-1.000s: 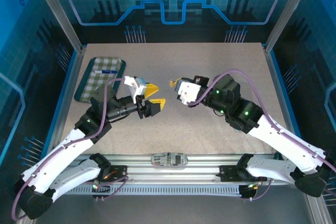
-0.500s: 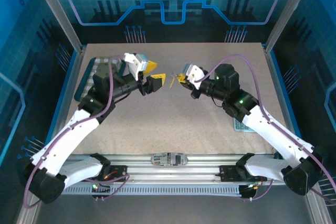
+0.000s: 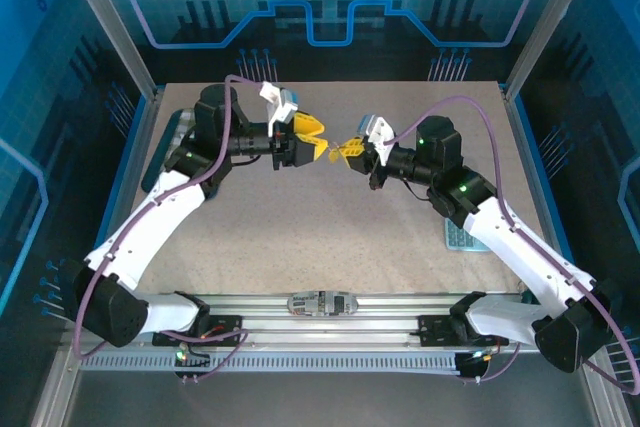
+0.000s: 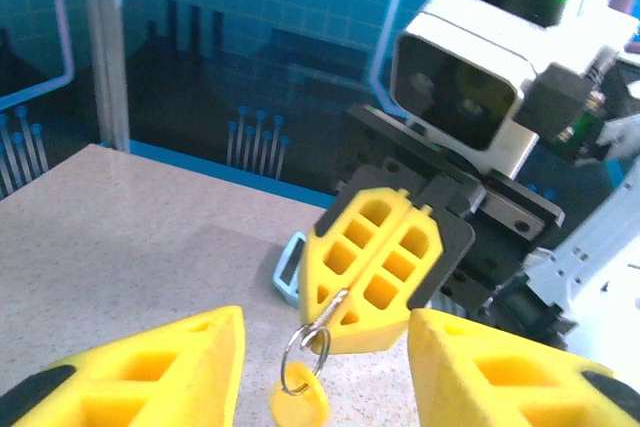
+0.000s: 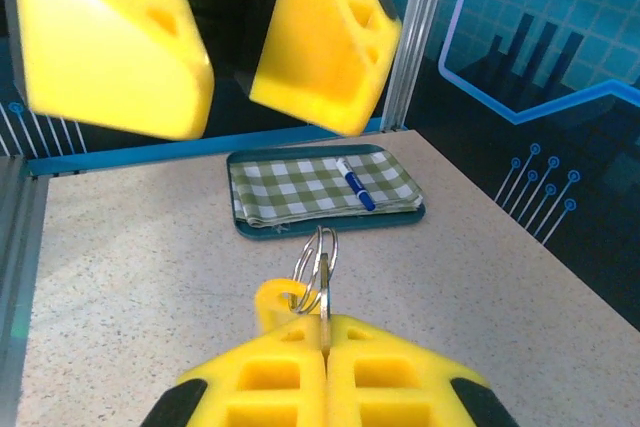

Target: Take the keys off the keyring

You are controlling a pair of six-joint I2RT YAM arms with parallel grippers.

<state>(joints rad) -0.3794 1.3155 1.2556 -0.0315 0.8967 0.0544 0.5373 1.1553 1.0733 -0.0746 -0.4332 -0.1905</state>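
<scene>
My right gripper (image 5: 325, 347) is shut on the thin metal key (image 5: 325, 302), gripping its blade edge-on between the yellow pads. From the key's head hangs the silver split ring of the keyring (image 5: 318, 257), with its yellow tag (image 5: 275, 299) on the ring. In the left wrist view the ring (image 4: 305, 357) and tag (image 4: 300, 405) dangle below the right gripper (image 4: 355, 322). My left gripper (image 4: 325, 357) faces them, open, one finger on each side of the ring without touching it. From above, both grippers (image 3: 312, 137) (image 3: 352, 150) meet nose to nose over the table's far middle.
A teal tray (image 5: 405, 215) holding a green checked cloth and a blue pen (image 5: 355, 184) lies at the far left, partly under the left arm. A pale blue flat piece (image 3: 458, 237) lies on the table by the right arm.
Both arms have swung toward the back of the table and now face each other closely. The left jaws have narrowed around the hanging ring. The right gripper has kept its hold.
</scene>
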